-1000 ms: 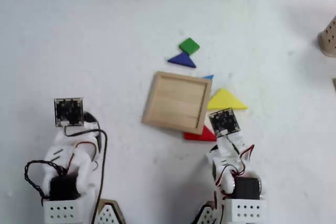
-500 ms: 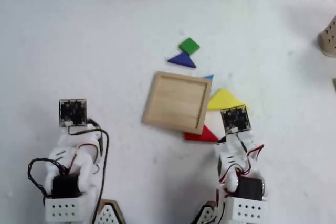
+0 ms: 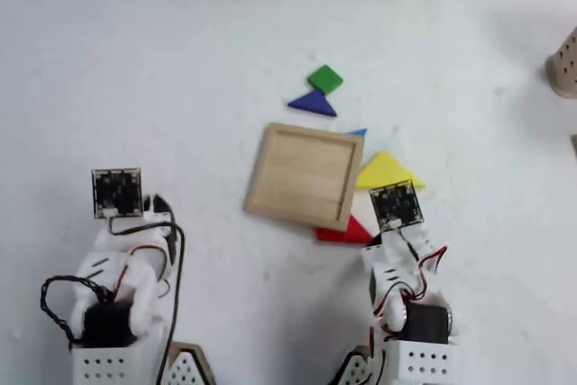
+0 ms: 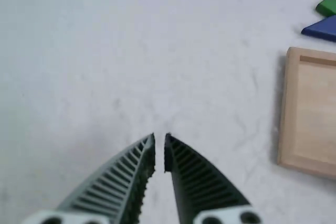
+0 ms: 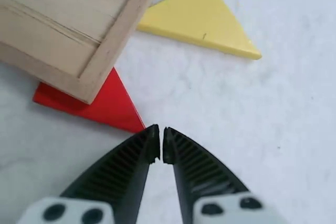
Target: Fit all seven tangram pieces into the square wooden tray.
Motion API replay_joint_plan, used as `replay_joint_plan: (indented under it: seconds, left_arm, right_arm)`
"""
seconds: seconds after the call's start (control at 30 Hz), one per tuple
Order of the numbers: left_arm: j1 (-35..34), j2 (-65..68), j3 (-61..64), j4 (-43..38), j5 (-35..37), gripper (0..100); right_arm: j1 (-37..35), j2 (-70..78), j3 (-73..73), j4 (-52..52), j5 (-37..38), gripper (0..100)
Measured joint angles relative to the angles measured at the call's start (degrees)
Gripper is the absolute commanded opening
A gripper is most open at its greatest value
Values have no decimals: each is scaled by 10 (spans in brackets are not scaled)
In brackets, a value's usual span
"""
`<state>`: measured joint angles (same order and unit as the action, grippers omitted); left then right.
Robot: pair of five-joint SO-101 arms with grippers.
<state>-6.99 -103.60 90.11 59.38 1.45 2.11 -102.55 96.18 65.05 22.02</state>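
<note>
The square wooden tray has nothing in it, and its near right corner lies over a red triangle. A yellow triangle lies against its right side. A small light-blue tip peeks out at its far right corner. Beyond the tray lie a green square and a dark blue triangle. My right gripper is shut and holds nothing, just off the red triangle and short of the yellow triangle. My left gripper is shut over bare table, left of the tray.
The left arm stands at the near left and the right arm at the near right of the white table. A perforated beige object stands at the right edge. The table's far edge meets a dark floor.
Both arms swung slightly to the right, then the left came all the way back and the right part of the way. The tray and the pieces have not moved.
</note>
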Motion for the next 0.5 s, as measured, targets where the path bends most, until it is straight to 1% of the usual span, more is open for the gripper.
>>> replay_joint_plan:
  seconds: [0.07,0.13,0.23,0.3,0.4,0.5]
  left_arm:
    - [6,11,-24,1,0,54]
    - [6,58,-57,1,0,52]
    - [6,162,-120,-1,0,52]
    - [6,247,-157,-17,0,52]
    - [9,384,-173,-75,-1,50]
    - [9,507,-174,-168,-1,53]
  right_arm:
    - [0,0,0,0,0,21]
    - [0,0,2,0,0,21]
    - [0,0,2,0,0,21]
    - [1,0,2,0,0,21]
    - [14,0,2,0,1,19]
    - [44,0,-8,0,1,19]
